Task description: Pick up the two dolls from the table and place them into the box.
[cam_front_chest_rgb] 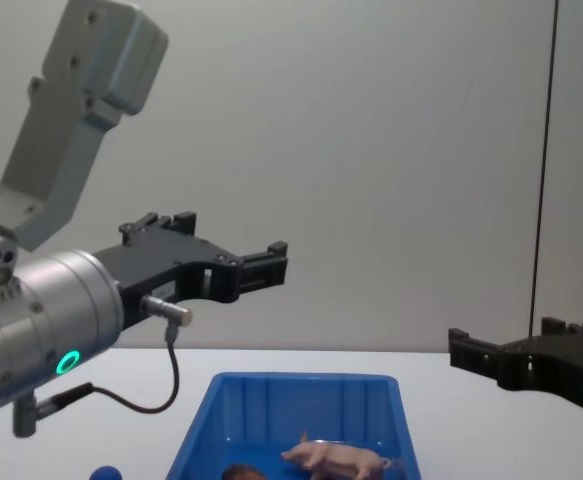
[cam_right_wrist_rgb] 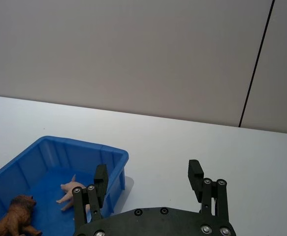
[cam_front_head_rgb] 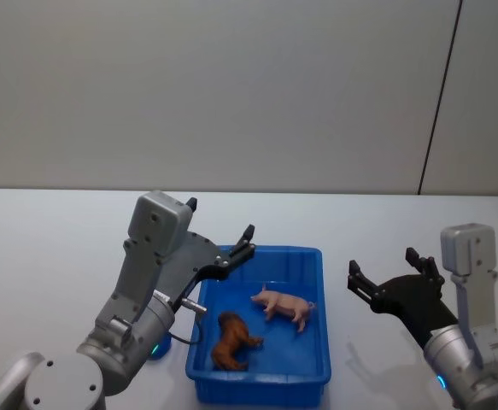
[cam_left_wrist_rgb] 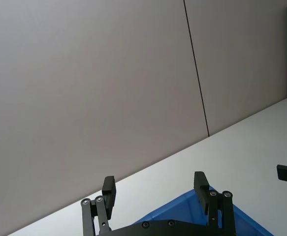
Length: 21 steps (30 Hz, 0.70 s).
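Note:
Both dolls lie inside the blue box: the pale pink pig toward its far right, the shaggy reddish-brown animal nearer the front left. My left gripper hovers open and empty above the box's far left corner. My right gripper is open and empty over the white table, just right of the box. The right wrist view shows the right gripper, the pig and the brown animal in the box. In the chest view the left gripper sits well above the box.
A small blue rounded object sits on the table left of the box, under my left arm. A grey wall rises behind the table. White tabletop stretches to the left, right and far side of the box.

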Each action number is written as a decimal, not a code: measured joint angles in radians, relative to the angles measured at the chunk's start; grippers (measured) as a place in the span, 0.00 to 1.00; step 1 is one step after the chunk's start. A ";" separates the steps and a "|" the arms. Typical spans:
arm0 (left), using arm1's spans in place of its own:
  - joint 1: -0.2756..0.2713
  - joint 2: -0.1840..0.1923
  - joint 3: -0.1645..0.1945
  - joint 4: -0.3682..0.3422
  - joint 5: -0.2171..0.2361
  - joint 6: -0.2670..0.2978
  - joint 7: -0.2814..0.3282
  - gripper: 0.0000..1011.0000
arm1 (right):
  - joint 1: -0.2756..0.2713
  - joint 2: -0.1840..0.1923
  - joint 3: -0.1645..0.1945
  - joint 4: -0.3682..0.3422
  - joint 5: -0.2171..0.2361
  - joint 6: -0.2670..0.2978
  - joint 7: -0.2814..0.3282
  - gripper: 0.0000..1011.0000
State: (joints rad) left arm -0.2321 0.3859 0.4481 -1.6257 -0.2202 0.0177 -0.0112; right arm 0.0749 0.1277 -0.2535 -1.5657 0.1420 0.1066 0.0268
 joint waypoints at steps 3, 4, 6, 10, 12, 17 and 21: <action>0.004 0.005 -0.005 0.001 -0.015 0.005 0.000 0.99 | -0.003 0.002 0.002 -0.003 0.003 -0.001 -0.003 0.99; 0.005 0.006 -0.006 0.001 -0.019 0.007 0.001 0.99 | -0.004 0.003 0.003 -0.005 0.004 -0.001 -0.004 0.99; 0.009 0.010 -0.011 0.002 -0.031 0.011 0.003 0.99 | -0.006 0.004 0.003 -0.006 0.005 -0.002 -0.005 0.99; 0.020 0.020 -0.021 0.004 -0.064 0.022 0.012 0.99 | -0.009 0.007 0.005 -0.009 0.007 -0.002 -0.007 0.99; 0.025 0.025 -0.025 0.005 -0.074 0.026 0.014 0.99 | -0.009 0.007 0.005 -0.010 0.007 -0.002 -0.008 0.99; 0.041 0.041 -0.038 0.008 -0.111 0.045 0.028 0.99 | -0.011 0.009 0.006 -0.012 0.009 -0.003 -0.010 0.99; 0.052 0.051 -0.046 0.010 -0.131 0.056 0.035 0.99 | -0.012 0.009 0.007 -0.013 0.010 -0.004 -0.011 0.99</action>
State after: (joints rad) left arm -0.1802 0.4370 0.4025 -1.6154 -0.3517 0.0739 0.0238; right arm 0.0628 0.1372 -0.2469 -1.5789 0.1516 0.1030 0.0160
